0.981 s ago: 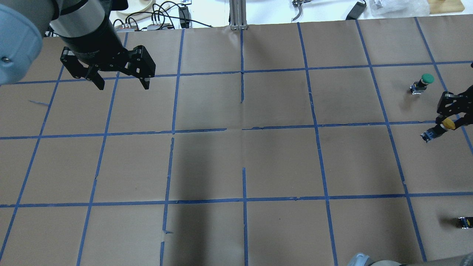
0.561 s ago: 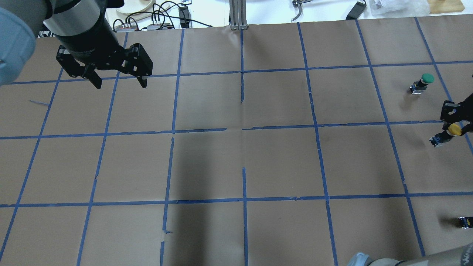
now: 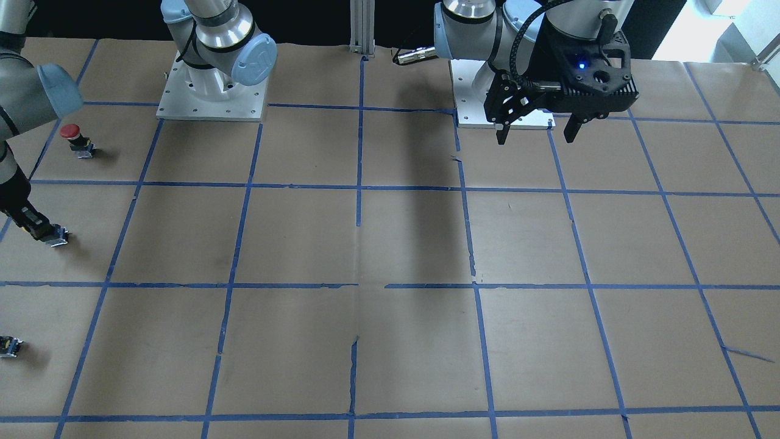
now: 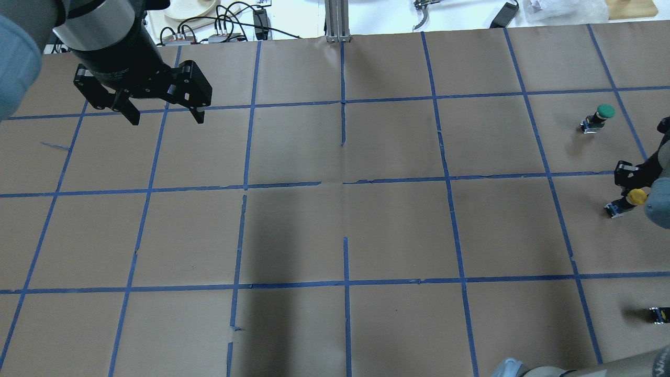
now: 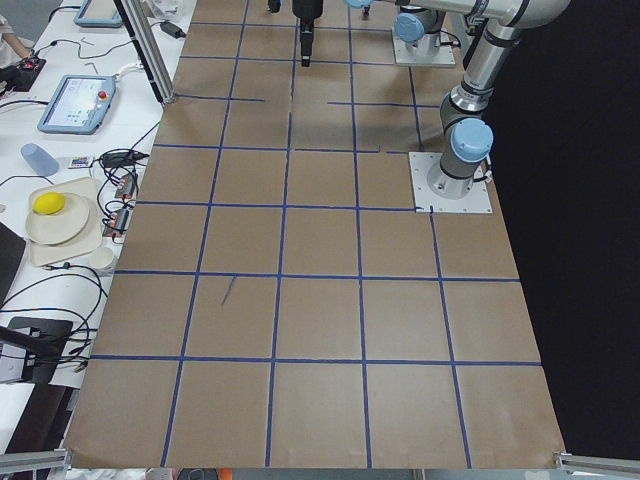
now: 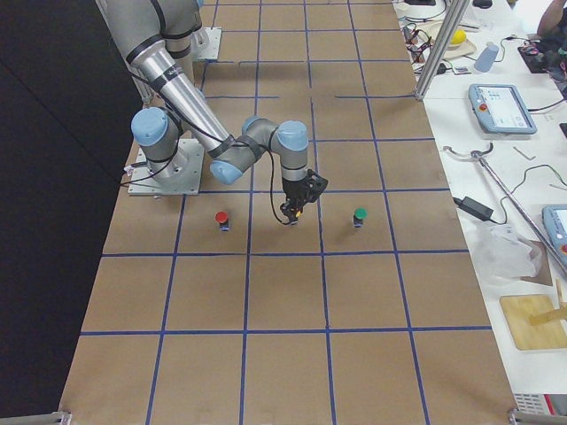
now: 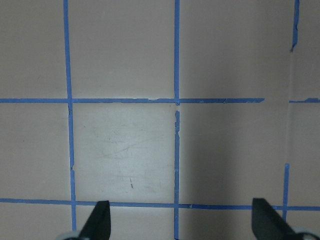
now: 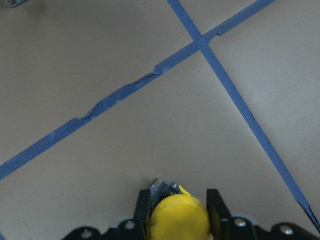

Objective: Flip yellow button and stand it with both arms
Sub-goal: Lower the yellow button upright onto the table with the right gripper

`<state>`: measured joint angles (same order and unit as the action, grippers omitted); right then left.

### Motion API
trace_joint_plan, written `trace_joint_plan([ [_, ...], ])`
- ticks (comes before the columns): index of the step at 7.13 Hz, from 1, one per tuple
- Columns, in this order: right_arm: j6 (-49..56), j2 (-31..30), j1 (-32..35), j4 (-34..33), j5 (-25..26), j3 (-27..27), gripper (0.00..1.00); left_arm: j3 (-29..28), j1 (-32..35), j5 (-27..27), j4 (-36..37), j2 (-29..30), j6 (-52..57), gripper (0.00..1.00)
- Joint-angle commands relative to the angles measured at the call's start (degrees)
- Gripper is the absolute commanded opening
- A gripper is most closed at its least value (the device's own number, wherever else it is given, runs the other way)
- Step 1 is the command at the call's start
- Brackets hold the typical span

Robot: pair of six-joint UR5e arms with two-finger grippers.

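Note:
The yellow button [image 4: 637,196] is at the table's far right, clamped by its yellow cap [image 8: 179,220] in my right gripper [image 8: 178,209]. Its black-and-grey base [image 3: 58,236] points down, close to the paper; I cannot tell whether it touches. The right gripper [image 4: 632,189] is shut on the cap, and also shows in the exterior right view [image 6: 297,208]. My left gripper [image 4: 162,112] hangs open and empty high over the far left of the table, far from the button. Its fingertips [image 7: 100,220] frame bare paper.
A green-capped button [image 4: 599,118] stands just beyond the right gripper. A red-capped button [image 3: 73,137] stands on its robot side. The red-capped button's small dark base shows at the near right edge of the top view. The table is brown paper with a blue tape grid [image 4: 343,183].
The right gripper has carried the yellow button a little toward the robot and lower, base turned more downward. The left gripper has drifted slightly left and back, still open.

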<state>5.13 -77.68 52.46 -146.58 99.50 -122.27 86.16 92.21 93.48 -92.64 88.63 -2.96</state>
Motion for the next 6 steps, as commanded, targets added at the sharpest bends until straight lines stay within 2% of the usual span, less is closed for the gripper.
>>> trace_joint_plan([
  [1, 0.0, -0.2, 0.0, -0.1, 2.8, -0.2, 0.31, 0.1, -0.1, -0.1, 0.0, 0.0, 0.1, 1.00],
  [2, 0.0, -0.1, 0.0, -0.3, 2.6, 0.0, 0.56, 0.1, -0.2, -0.1, 0.0, 0.0, 0.1, 1.00],
  [3, 0.0, -0.2, 0.4, -1.3, 2.7, 0.2, 0.99, 0.1, -0.4, -0.1, 0.0, 0.0, 0.1, 1.00],
  [5, 0.1, -0.4, 1.0, -0.3, 2.4, 0.3, 1.00, 0.1, -0.4, -0.1, 0.0, 0.0, 0.1, 1.00],
  [6, 1.0, -2.4, 1.2, 3.3, 2.3, 1.1, 1.00, 0.1, -0.4, -0.1, -0.1, 0.0, 0.1, 1.00],
])
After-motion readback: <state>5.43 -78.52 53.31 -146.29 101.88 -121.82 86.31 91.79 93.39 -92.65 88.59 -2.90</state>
